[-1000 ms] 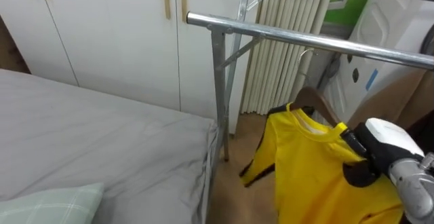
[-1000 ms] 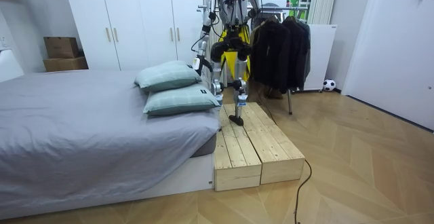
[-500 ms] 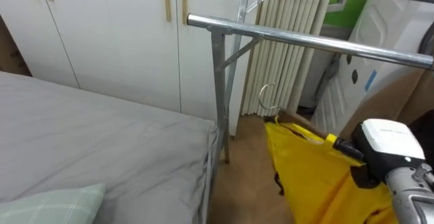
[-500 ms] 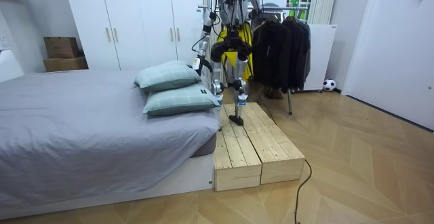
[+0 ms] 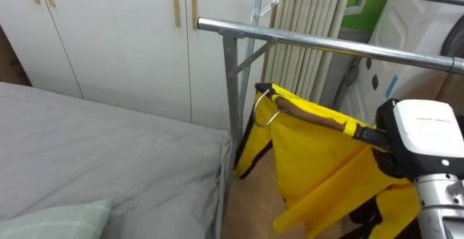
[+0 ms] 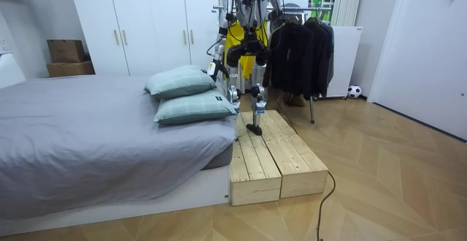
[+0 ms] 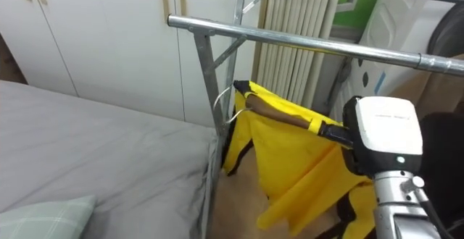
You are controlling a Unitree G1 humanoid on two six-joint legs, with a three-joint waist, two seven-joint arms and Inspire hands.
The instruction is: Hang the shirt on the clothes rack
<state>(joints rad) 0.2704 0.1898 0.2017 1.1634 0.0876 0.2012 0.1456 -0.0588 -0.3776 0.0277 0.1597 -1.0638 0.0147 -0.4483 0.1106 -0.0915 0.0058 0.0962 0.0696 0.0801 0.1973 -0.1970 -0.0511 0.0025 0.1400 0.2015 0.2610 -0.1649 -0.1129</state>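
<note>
A smooth yellow shirt [image 5: 326, 166] on a brown wooden hanger [image 5: 312, 114] with a round wire hook [image 5: 262, 110] hangs mid-frame under the grey metal rail [image 5: 326, 43], the outstretched right hand [image 5: 417, 137] at the hanger's end, its fingers shut on it.

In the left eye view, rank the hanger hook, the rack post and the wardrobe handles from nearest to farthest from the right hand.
1. Hanger hook, left of the right hand.
2. Rack post, just left of the hook.
3. Wardrobe handles, upper left, behind the post.
</note>
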